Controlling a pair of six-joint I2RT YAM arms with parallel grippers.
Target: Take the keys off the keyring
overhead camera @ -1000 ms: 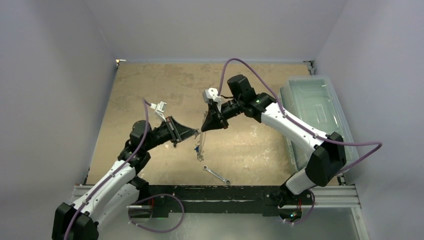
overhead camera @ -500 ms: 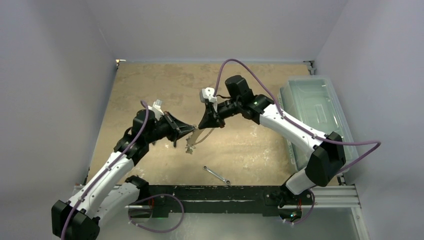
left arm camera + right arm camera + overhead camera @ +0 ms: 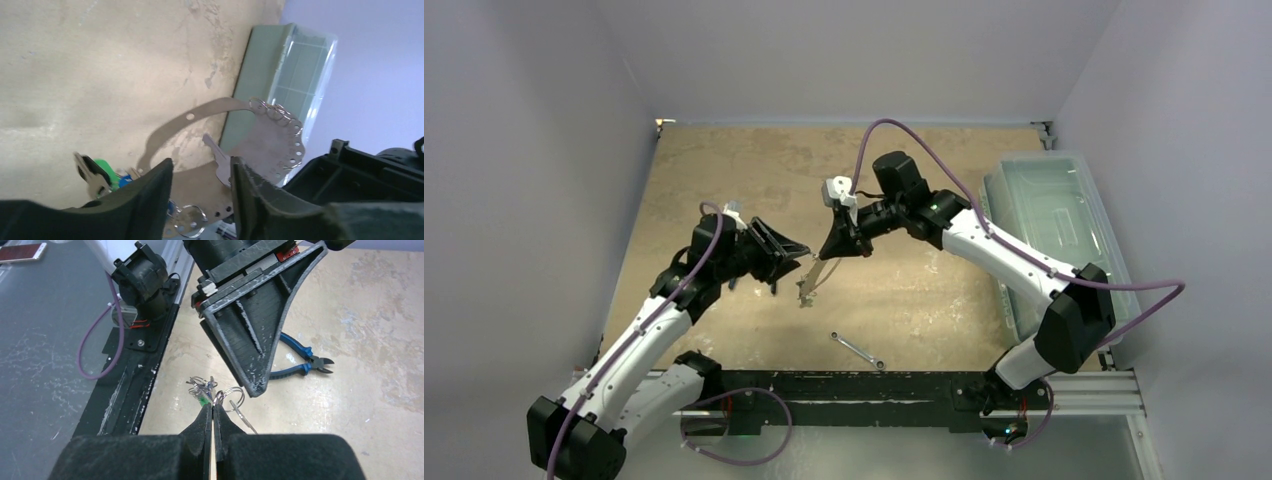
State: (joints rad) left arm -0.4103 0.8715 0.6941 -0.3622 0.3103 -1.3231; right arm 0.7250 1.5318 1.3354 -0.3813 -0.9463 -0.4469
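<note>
My right gripper [image 3: 832, 252] is shut on the edge of the keyring [image 3: 813, 276], a thin silver loop that hangs from it above the table. In the right wrist view the gripper [image 3: 213, 407] pinches the loop edge-on, with small split rings [image 3: 231, 397] and the bunched keys [image 3: 202, 388] beyond the tips. My left gripper [image 3: 792, 252] is open just left of the ring. In the left wrist view its gripper [image 3: 200, 162] frames the perforated keyring [image 3: 272, 142], a silver key [image 3: 219, 161] and a green-headed key [image 3: 102, 170], touching none that I can tell.
A long silver wrench [image 3: 857, 350] lies near the table's front edge. A clear plastic bin [image 3: 1064, 225] stands at the right. Blue-handled pliers [image 3: 300, 360] lie on the table beyond the left gripper's finger [image 3: 250, 340].
Both grippers shifted left and slightly back; the keyring with its keys was carried up and left with the right gripper. The left gripper drew back from the ring and is opening.
</note>
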